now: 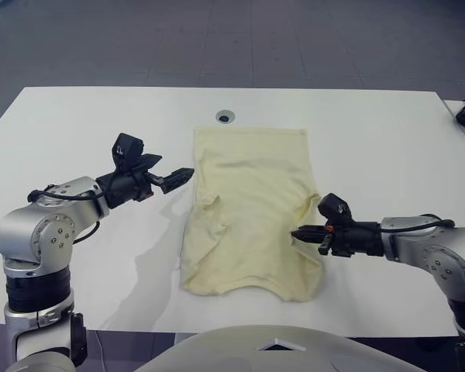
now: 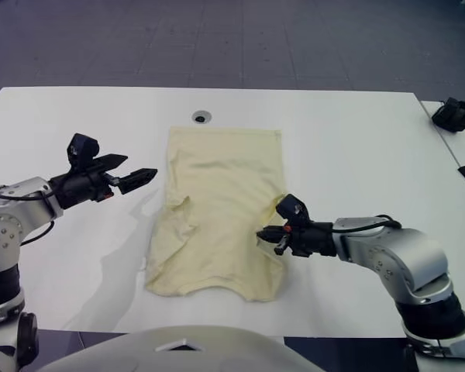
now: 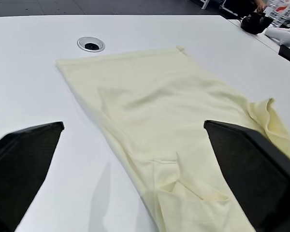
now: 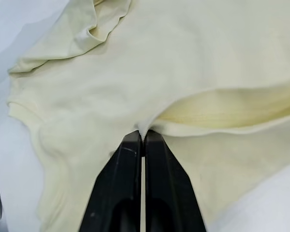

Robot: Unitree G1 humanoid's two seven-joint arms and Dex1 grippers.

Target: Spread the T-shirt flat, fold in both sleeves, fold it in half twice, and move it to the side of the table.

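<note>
Pale yellow T-shirt (image 1: 248,201) lies on the white desk (image 1: 77,124) — left pincer (image 1: 177,164) apart beside it, right pincer (image 1: 297,232) clamped on a sleeve fold.

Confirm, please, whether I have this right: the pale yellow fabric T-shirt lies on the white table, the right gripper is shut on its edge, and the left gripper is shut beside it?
Not quite: the left gripper is open, its fingers spread wide in the left wrist view. Otherwise yes: the pale yellow fabric T-shirt lies on the white table, the right gripper shut on its edge.
</note>
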